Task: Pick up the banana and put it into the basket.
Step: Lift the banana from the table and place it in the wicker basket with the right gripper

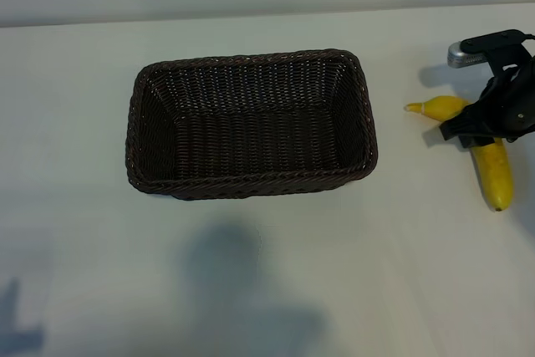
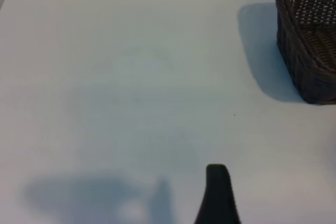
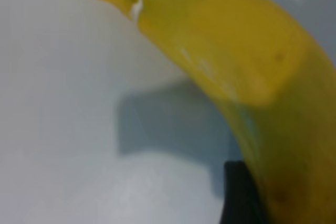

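Banana (image 1: 493, 171) lies on the table (image 1: 75, 123) right of the basket (image 1: 251, 177), stem toward it, long axis running from the stem out to the far tip. Right gripper (image 1: 493, 119) sits over its middle, across that axis, jaws apparently closing on it, though a firm hold can't be confirmed. Left gripper (image 2: 218, 192) hangs open, well apart beyond the basket's other side.

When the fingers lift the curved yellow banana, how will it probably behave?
The curved yellow banana looks stiff, so it should keep its shape. Its smooth skin may slip between the right gripper fingers. Gripped near the middle, as the exterior view shows, it will probably tilt little.
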Robot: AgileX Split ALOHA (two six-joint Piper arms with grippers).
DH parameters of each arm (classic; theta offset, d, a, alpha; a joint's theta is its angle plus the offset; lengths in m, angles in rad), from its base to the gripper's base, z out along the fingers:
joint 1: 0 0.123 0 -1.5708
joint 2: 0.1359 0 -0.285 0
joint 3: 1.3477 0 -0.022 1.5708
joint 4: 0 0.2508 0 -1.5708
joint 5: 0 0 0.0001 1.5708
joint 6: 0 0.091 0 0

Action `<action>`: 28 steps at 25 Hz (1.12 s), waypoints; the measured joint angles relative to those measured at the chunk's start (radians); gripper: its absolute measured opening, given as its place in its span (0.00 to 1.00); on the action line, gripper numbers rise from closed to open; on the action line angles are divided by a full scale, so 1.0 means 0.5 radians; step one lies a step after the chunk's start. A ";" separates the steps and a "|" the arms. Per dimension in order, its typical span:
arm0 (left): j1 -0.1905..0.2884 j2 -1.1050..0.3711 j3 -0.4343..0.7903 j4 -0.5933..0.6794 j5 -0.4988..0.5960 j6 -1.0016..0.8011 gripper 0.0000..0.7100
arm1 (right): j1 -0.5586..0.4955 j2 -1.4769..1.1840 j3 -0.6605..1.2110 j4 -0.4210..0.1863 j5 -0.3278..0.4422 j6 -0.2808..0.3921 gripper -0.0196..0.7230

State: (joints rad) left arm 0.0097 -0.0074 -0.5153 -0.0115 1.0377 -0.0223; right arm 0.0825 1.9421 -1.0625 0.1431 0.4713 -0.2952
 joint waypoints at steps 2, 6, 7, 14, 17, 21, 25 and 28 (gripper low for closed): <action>0.000 0.000 0.000 0.000 0.000 0.000 0.81 | 0.000 0.003 -0.072 -0.016 0.131 0.002 0.61; 0.000 0.000 0.000 0.000 0.000 0.000 0.81 | 0.000 0.005 -0.281 -0.037 0.380 0.018 0.61; 0.000 0.000 0.000 0.000 0.000 0.000 0.81 | 0.000 0.005 -0.337 -0.044 0.430 0.024 0.61; 0.000 0.000 0.000 0.000 0.000 0.002 0.81 | 0.000 0.005 -0.668 -0.052 0.734 0.076 0.61; 0.000 0.000 0.000 0.000 0.000 0.002 0.81 | 0.012 0.005 -0.784 -0.063 0.812 0.086 0.61; 0.000 0.000 0.000 0.000 0.000 0.002 0.81 | 0.085 0.005 -0.921 -0.069 0.883 0.090 0.61; 0.000 0.000 0.000 0.000 0.000 0.002 0.81 | 0.227 0.005 -1.041 -0.069 0.908 0.083 0.61; 0.000 0.000 0.000 0.000 0.000 0.004 0.81 | 0.353 0.005 -1.111 -0.069 0.910 0.053 0.61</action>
State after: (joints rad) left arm 0.0097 -0.0074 -0.5153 -0.0115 1.0377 -0.0205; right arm 0.2591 1.9449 -1.6180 0.1085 0.9265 -0.2687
